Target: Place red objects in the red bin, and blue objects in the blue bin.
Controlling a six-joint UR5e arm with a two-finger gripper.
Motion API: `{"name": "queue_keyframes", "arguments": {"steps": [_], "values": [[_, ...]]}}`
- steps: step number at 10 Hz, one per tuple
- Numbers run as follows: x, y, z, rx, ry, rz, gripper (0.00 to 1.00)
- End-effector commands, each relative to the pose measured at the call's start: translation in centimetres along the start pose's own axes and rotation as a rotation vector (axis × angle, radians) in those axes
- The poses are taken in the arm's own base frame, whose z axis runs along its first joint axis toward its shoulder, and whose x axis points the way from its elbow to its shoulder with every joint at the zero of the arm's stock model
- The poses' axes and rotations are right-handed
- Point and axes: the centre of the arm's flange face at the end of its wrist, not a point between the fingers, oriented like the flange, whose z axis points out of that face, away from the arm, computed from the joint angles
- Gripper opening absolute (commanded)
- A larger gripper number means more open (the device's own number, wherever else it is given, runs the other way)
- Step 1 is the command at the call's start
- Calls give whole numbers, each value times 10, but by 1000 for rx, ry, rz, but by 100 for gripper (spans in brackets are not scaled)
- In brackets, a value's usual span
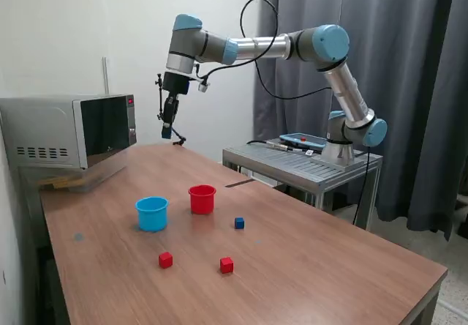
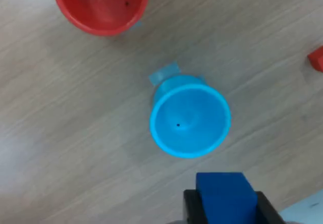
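My gripper [image 1: 167,129] hangs high over the table, shut on a dark blue cube [image 2: 225,196] that shows between its two dark fingers [image 2: 191,210]. Far below it stands the light-blue cup, the blue bin [image 2: 190,120] [image 1: 151,213], with nothing in it. The red bin [image 2: 101,4] [image 1: 202,198] stands right beside it, also holding nothing. A second blue cube [image 1: 239,222] lies on the table to the exterior view's right of the red bin. Two red cubes [image 1: 166,260] [image 1: 227,265] lie nearer the front edge; one of them [image 2: 317,58] shows at the wrist view's border.
A microwave [image 1: 69,131] stands at the back on the exterior view's left. A metal side table [image 1: 307,165] carrying the arm's base and a tablet is on the exterior view's right. A small bluish patch [image 2: 164,74] sits on the wooden tabletop [image 1: 329,259] by the blue bin.
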Motion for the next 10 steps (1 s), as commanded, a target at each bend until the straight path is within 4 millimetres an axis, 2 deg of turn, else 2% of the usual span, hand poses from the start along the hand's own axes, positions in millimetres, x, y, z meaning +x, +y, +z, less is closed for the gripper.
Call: {"name": "queue_keyframes", "arguments": {"steps": [1, 4, 7, 10], "values": [[3, 12, 22, 20, -6, -4, 0], [7, 25, 55, 70, -23, -4, 0], [9, 36, 70, 70, -23, -1, 0], [12, 44, 98, 76, -24, 5, 0]]}}
